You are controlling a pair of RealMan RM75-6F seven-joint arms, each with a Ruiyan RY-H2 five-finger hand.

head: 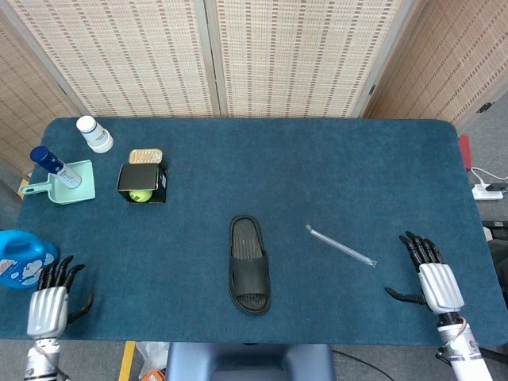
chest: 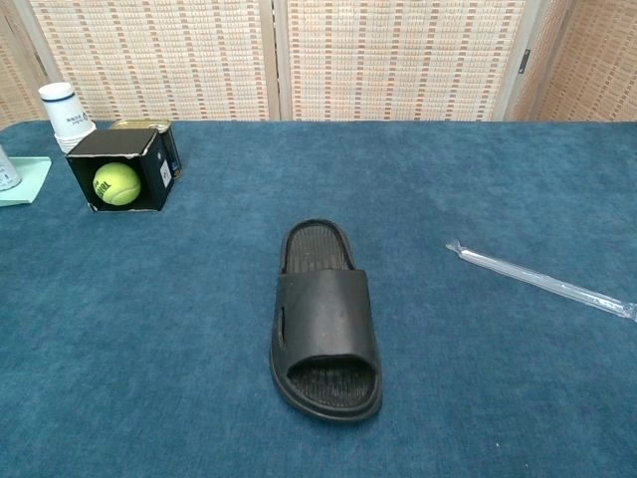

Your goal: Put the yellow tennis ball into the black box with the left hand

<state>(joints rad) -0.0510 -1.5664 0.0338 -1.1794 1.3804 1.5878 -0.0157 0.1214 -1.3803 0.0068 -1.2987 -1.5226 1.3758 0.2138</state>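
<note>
The yellow tennis ball (head: pixel 140 194) (chest: pixel 118 184) lies inside the black box (head: pixel 143 179) (chest: pixel 120 149), which rests on its side with its opening facing me. My left hand (head: pixel 49 298) hovers at the table's near left corner, far from the box, fingers spread and holding nothing. At the near right my right hand (head: pixel 429 275) hovers, fingers apart, also with nothing in it. Neither hand shows in the chest view.
A black slipper (head: pixel 249 263) (chest: pixel 325 319) lies mid-table, with a clear wrapped straw (head: pixel 340 245) (chest: pixel 542 280) to its right. A gold tin (head: pixel 145 155) sits behind the box. On the left are a stack of white paper cups, a teal dustpan (head: pixel 69 181) with a blue bottle, and a blue detergent jug (head: pixel 21 259).
</note>
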